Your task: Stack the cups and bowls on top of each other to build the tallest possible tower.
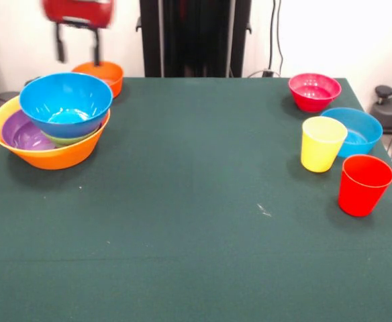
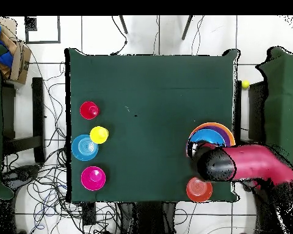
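The tower stands at the table's left in the front view: a large yellow-orange bowl (image 1: 55, 155) holds a purple bowl (image 1: 23, 133), a green bowl (image 1: 68, 139) and a blue bowl (image 1: 65, 100) on top, tilted. It also shows in the overhead view (image 2: 217, 128), partly under the arm (image 2: 246, 164). My gripper (image 1: 78, 52) hangs open and empty above and behind the tower, over a small orange bowl (image 1: 105, 72). At the right stand a yellow cup (image 1: 322, 144), a red cup (image 1: 364, 184), a second blue bowl (image 1: 357, 131) and a pink-red bowl (image 1: 314, 90). Only one large yellow-orange bowl shows.
In the overhead view the red cup (image 2: 89, 110), yellow cup (image 2: 99, 134), blue bowl (image 2: 84, 147) and pink-red bowl (image 2: 93, 178) line the table's left edge; the small orange bowl (image 2: 199, 189) sits near the bottom right corner. The green table (image 1: 196, 221) has cables around it.
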`<action>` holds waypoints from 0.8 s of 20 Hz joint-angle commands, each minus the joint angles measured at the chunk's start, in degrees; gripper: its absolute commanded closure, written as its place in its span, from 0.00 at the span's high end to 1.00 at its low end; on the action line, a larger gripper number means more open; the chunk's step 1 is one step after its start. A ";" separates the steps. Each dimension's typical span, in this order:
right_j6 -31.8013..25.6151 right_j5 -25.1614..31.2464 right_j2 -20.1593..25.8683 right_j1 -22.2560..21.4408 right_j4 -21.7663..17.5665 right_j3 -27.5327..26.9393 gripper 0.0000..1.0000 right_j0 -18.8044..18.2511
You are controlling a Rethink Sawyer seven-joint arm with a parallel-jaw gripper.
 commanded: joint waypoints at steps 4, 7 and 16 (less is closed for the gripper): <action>32.46 -9.92 -16.16 2.30 -0.44 3.46 1.00 18.68; 37.54 -11.26 -19.48 3.67 -1.64 2.33 1.00 23.98; 44.44 -15.19 -27.07 7.90 -2.44 -0.82 1.00 33.61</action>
